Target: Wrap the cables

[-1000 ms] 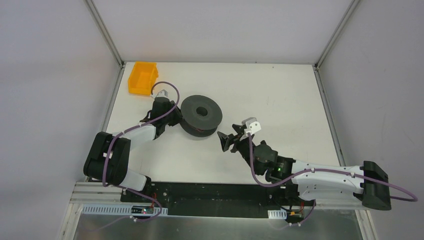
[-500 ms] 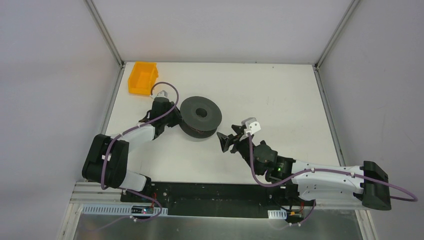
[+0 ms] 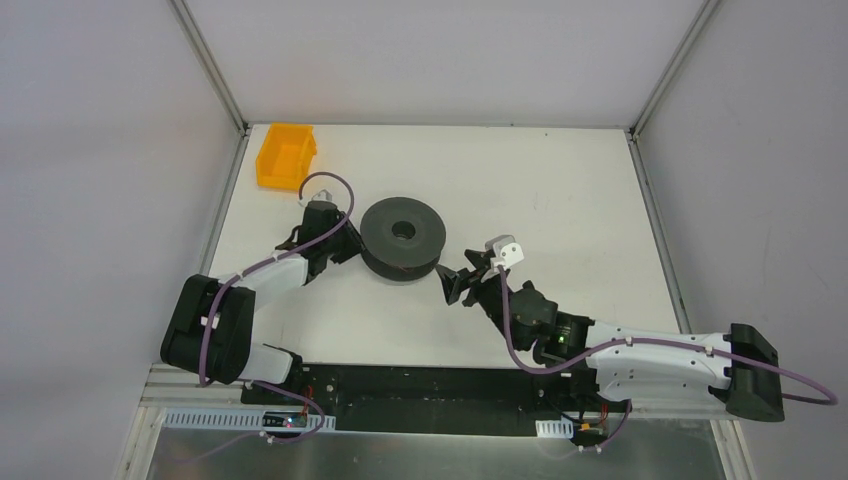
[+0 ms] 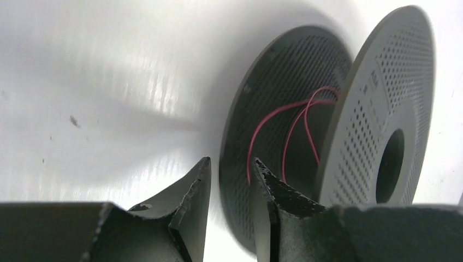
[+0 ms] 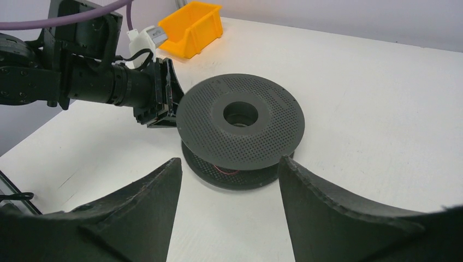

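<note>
A dark grey spool [image 3: 403, 238] lies flat on the white table, and thin red cables [image 4: 278, 114] hang in loose loops between its two perforated flanges. A bit of the cables [image 5: 226, 172] also shows under the top flange in the right wrist view. My left gripper [image 3: 351, 243] is at the spool's left edge. Its jaws [image 4: 230, 162] stand a little apart around the lower flange's rim, with a sliver of table showing beside one finger. My right gripper [image 3: 462, 281] is wide open and holds nothing, just right of the spool and facing it [image 5: 229, 162].
An orange bin [image 3: 285, 155] sits at the table's far left corner, behind the left arm. Grey walls close in the table on the left, the right and the back. Mauve cables run along both arms.
The spool, tilted up at the left before, now lies flatter. My left gripper's jaws have spread slightly and the arm has shifted a little. The right gripper has stayed where it was.
</note>
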Controlling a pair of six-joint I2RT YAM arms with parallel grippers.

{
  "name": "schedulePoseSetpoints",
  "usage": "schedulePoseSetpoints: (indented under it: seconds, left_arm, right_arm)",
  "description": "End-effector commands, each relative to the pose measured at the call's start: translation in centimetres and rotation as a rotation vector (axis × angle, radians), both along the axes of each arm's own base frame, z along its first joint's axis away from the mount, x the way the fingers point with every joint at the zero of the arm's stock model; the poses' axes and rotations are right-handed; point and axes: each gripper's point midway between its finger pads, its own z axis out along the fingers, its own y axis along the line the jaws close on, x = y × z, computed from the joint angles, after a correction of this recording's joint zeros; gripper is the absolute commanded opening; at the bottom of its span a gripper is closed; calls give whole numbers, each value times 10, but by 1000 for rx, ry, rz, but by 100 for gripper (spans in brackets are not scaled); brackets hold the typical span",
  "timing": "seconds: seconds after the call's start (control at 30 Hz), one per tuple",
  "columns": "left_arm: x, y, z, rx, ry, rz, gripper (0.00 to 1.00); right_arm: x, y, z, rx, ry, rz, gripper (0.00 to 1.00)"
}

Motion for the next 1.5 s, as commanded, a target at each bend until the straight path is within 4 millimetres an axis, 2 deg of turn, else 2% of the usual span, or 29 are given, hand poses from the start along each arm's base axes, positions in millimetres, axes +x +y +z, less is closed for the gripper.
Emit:
schedulePoseSetpoints:
  seconds: [0.0,0.23,0.47,0.6,0.7,0.77,0.83,0.87,0.9,0.93,0.97,1.2,1.3,1.4,1.47]
  left_arm:
    - [-15,6,-13,-22,58,21,31]
    - [-19,8,-15,-30,62,28,31]
    - [-21,14,-6,3,32,19,31]
    - [-22,17,14,4,3,28,31]
    - [-24,19,43,25,-59,-2,32]
    - [-27,20,66,41,-103,-32,36]
    - [-33,16,89,45,-154,-90,41]
    - [-36,12,105,46,-193,-135,46]
    - [-40,10,116,61,-223,-187,57]
    - [-46,6,127,67,-250,-242,85]
    - [-55,1,136,67,-263,-306,98]
    - [-99,-16,192,74,-488,-557,99]
    - [-108,-12,195,127,-565,-593,99]
    - [-107,-2,191,168,-602,-540,99]
    - [-110,0,197,172,-634,-529,99]
  right_arm:
    - [1,-4,18,67,-11,-9,68]
    - [0,-3,20,69,-10,0,67]
    - [0,-1,21,66,4,-3,67]
    - [-1,-1,17,47,37,-5,66]
    - [-1,-6,10,39,111,-41,67]
    - [-1,-12,5,29,165,-74,79]
    - [-2,-19,-1,17,216,-113,98]
    - [-3,-27,-8,-12,247,-140,99]
    - [-3,-33,-10,-15,270,-169,99]
    - [-3,-38,-11,-11,294,-196,99]
    - [-3,-43,-9,-5,310,-225,99]
    - [2,-89,-1,53,355,-455,99]
    - [2,-110,7,44,343,-517,99]
    - [1,-126,11,45,336,-546,99]
    - [0,-135,13,53,327,-554,99]
